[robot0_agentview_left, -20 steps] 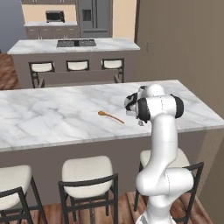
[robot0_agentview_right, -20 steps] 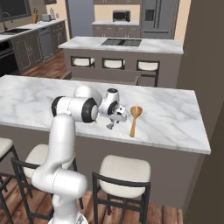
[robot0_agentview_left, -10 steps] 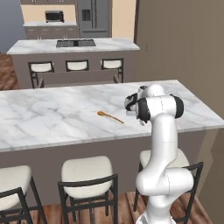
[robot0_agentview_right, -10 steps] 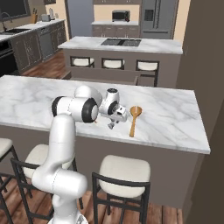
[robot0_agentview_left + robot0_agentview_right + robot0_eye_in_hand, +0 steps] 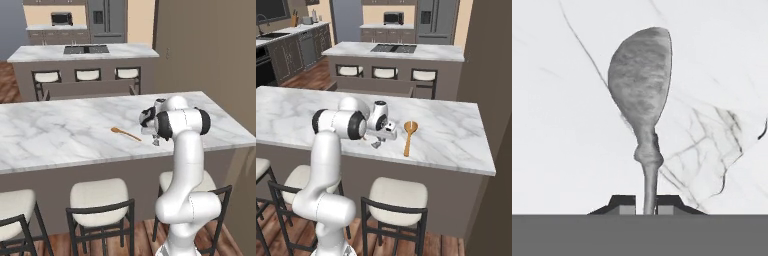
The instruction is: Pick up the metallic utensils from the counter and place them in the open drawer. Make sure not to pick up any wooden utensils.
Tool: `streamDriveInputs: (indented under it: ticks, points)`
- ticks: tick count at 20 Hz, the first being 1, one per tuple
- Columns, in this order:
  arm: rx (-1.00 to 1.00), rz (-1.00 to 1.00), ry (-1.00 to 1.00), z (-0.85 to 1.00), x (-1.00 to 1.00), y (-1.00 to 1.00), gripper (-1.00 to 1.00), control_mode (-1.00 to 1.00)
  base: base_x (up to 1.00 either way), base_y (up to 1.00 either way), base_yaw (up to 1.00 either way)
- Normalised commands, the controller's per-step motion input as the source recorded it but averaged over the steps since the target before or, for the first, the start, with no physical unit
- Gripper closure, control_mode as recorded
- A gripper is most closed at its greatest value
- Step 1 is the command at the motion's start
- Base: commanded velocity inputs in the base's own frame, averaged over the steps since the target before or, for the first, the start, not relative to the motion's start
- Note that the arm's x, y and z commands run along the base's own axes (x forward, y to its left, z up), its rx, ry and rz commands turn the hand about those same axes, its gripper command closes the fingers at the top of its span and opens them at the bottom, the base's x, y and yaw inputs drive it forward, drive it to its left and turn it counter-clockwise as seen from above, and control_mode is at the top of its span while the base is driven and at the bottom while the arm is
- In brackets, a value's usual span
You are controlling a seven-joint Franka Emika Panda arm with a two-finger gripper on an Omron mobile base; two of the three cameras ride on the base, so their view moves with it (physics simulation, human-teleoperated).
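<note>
Marble, white with grey veins, makes up the long bench [image 5: 60,135] across the middle of both base views. Right of centre in the right base view lies a long orange-brown wooden spoon [image 5: 408,135], and a thinner one [image 5: 125,133] sits mid-frame in the left. My gripper [image 5: 645,205] is open around the handle of the short silver-grey metal spoon [image 5: 642,85], bowl pointing up-frame. I judge nothing delivered yet; grip, lift and carry to the drawer remain.
</note>
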Motion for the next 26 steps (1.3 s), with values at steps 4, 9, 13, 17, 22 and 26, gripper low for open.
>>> streamDriveInputs:
  ticks: [4, 9, 13, 17, 22, 26]
  points:
    - [0.0, 0.06, 0.06, -0.41, -0.41, 0.64, 1.0, -1.0, 0.0, 0.0, 0.0]
    - [0.01, 0.02, -0.09, -0.09, -0.47, 0.19, 1.0, -1.0, 0.0, 0.0, 0.0]
    - [0.0, 0.0, -0.26, 0.48, -0.77, 0.0, 1.0, -1.0, 0.0, 0.0, 0.0]
    - [0.0, 0.0, -0.17, 0.5, -0.87, 0.0, 1.0, -1.0, 0.0, 0.0, 0.0]
    - [0.0, 0.0, -0.13, 0.42, -0.98, 0.0, 1.0, -1.0, 0.0, 0.0, 0.0]
    - [0.0, 0.0, -0.14, 0.64, -0.88, 0.0, 1.0, -1.0, 0.0, 0.0, 0.0]
